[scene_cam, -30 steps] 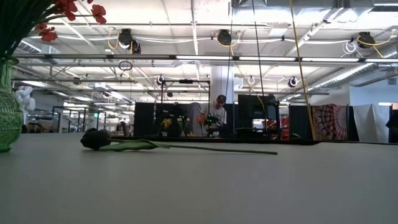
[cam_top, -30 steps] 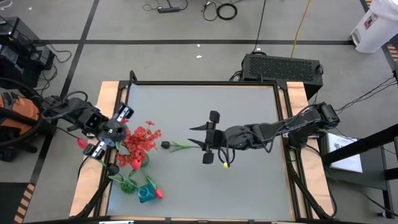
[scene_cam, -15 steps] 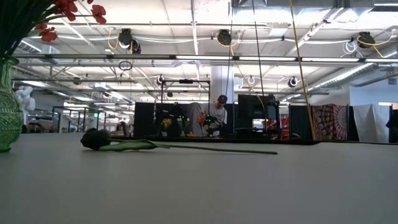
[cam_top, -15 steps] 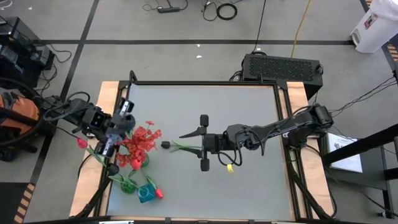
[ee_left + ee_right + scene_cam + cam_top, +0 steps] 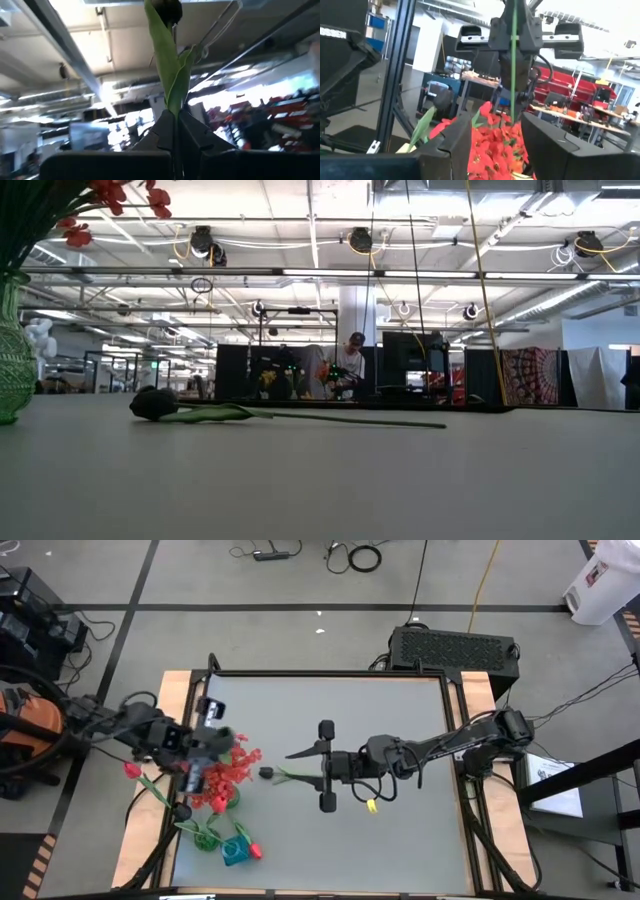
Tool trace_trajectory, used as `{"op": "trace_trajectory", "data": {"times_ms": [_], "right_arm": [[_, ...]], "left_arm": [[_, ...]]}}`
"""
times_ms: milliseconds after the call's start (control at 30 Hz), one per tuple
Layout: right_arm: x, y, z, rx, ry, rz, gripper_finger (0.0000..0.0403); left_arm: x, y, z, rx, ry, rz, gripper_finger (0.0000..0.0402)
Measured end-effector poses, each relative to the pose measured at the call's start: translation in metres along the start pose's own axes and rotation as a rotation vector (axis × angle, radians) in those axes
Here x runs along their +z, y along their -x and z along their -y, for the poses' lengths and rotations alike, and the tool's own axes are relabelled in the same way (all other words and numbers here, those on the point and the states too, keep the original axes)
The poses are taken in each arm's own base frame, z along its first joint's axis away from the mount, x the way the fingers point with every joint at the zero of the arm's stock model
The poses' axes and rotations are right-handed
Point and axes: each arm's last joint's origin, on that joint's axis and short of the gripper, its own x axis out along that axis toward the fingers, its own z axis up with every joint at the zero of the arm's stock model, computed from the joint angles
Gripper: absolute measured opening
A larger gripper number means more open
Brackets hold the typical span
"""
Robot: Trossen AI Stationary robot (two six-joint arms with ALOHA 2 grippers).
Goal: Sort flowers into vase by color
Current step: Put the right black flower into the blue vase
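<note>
My left gripper [image 5: 222, 745] hovers over the table's left side, shut on a flower with a thin green stem, a long leaf [image 5: 170, 65] and a dark bud [image 5: 167, 7]. The right wrist view shows this stem [image 5: 513, 55] upright in the left gripper [image 5: 514, 42], above frilly red blooms [image 5: 495, 135]. My right gripper [image 5: 322, 766] is open, high over mid-table and facing left, its fingers [image 5: 452, 145] bare. Under it a black-budded flower [image 5: 268, 772] lies flat on the table [image 5: 160, 404]. Red blooms [image 5: 225, 775] stand in a vase. My left gripper pinches the green stem [image 5: 176, 117] between its two fingers, just below the leaf. The fingers come from the table's left, slanting upward, and lie across the stem. The flower is lifted clear and stands upright, bud on top, its lower stem [image 5: 512, 112] hanging toward the red blooms.
A green glass vase [image 5: 205, 837] and a teal vase [image 5: 235, 853] with a red bud stand near the front left. A pink bud [image 5: 130, 770] leans out past the table's left edge. In the low view a green vase [image 5: 10, 360] stands at far left.
My left gripper has moved toward the table's right, over the red blooms, rolling as it went and keeping the stem. My right gripper has shifted a little toward the left and tipped its fingers upward, staying open. The black flower on the table has not moved.
</note>
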Motion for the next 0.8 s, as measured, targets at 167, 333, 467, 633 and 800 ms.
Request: {"op": "trace_trajectory", "data": {"times_ms": [167, 333, 467, 633, 800], "right_arm": [[-0.002, 0.000, 0.003, -0.009, 0.005, -0.017, 0.0164], [-0.008, 0.000, 0.001, 0.008, 0.004, -0.073, 0.0164], [-0.006, 0.000, 0.002, -0.001, 0.020, -0.056, 0.0164], [0.002, -0.001, 0.011, -0.045, 0.057, 0.034, 0.0164], [0.003, -0.002, 0.022, -0.085, 0.059, 0.069, 0.0164]], "left_arm": [[-0.006, -0.014, -0.015, 0.021, -0.054, -0.103, 0.0011], [0.011, -0.024, -0.034, 0.002, -0.068, -0.261, 0.0011], [0.018, -0.028, -0.046, 0.019, -0.072, -0.373, 0.0011], [0.007, -0.029, -0.055, 0.042, -0.081, -0.476, 0.0011], [-0.023, -0.042, -0.061, -0.064, -0.042, -0.520, 0.0011]]}}
